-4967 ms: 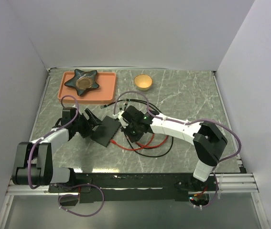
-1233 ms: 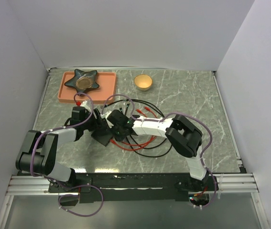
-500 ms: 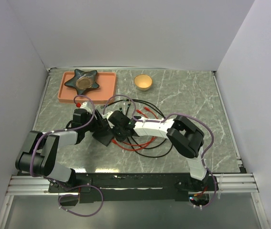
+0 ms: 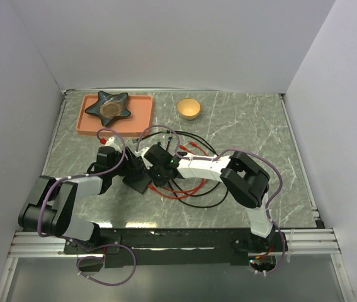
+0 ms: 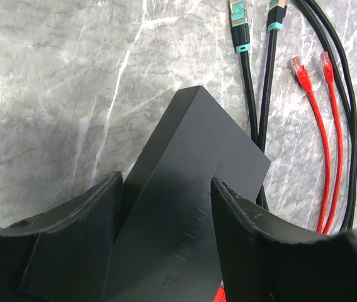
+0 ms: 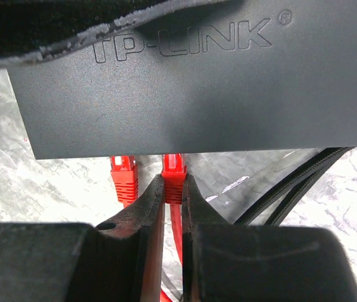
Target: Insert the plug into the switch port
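Observation:
The black switch box lies on the marble table, its port edge facing my right gripper; the switch port openings are hidden under that edge. That gripper is shut on a red plug whose tip meets the box's edge. A second red plug sits at the same edge just to the left. From the opposite side, my left gripper is shut on the box, one finger against the back long side, the other over the top face. From above, both grippers meet at the box.
Loose red and black cables loop on the table right of the box. Two black teal-collared plugs and two red plugs lie beyond it. A salmon tray with a star dish and a yellow bowl stand at the back.
Since five seconds ago the right arm has folded leftward, bringing the plug to the box edge. Over the last second the left gripper shifted slightly nearer and its jaws narrowed a little.

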